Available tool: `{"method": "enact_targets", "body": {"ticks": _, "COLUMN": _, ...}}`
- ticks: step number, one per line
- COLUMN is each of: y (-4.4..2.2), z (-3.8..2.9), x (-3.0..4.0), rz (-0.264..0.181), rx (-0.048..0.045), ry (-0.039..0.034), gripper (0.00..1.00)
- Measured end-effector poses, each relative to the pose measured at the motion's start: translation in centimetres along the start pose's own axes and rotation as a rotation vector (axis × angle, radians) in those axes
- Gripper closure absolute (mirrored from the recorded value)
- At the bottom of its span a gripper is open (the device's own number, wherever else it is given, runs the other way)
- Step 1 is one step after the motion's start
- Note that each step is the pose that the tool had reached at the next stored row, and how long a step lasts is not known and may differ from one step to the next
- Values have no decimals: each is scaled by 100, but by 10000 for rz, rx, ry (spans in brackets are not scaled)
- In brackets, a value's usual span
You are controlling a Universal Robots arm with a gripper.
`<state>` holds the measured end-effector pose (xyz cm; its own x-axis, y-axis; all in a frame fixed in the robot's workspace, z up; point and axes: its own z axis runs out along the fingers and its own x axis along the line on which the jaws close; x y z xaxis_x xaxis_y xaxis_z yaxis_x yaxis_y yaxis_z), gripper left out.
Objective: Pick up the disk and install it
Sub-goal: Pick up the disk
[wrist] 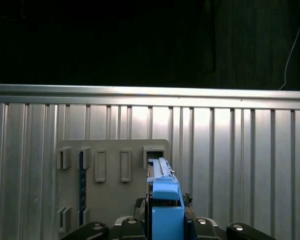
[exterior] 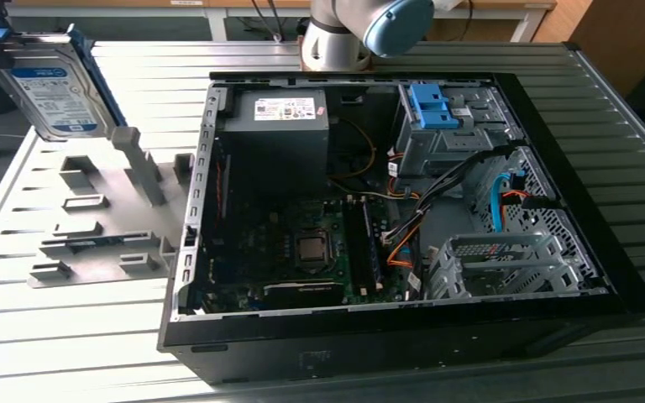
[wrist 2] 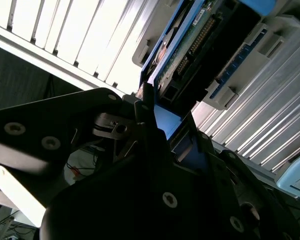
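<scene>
The disk (exterior: 54, 84), silver with a white-and-blue label and a blue frame, hangs tilted above the grey slotted holder plate (exterior: 104, 227) at the exterior view's far left. My gripper (exterior: 1, 38) is shut on its upper end. In the first wrist view the disk (wrist: 162, 192) is edge-on, its blue frame clamped in my gripper (wrist: 165, 225), over the holder plate (wrist: 110, 170). The second wrist view shows the disk's green circuit board (wrist 2: 190, 45) beyond the black fingers (wrist 2: 145, 107).
An open black computer case (exterior: 591, 277) lies on the ribbed metal table (exterior: 65, 327). Inside are a grey box with a white sticker (exterior: 278, 126), a drive bay with a blue clip (exterior: 429, 105) and a metal cage (exterior: 502, 260). The arm's base (exterior: 351, 34) stands behind the case.
</scene>
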<state>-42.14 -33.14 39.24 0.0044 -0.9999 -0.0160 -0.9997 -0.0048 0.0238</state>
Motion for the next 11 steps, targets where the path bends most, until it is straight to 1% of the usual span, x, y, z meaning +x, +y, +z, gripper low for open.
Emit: {"method": "enact_targets", "body": {"ticks": 11, "y": 1, "z": -46, "x": -5, "rz": 0, "rx": -1, "ry": 2, "gripper": 64}}
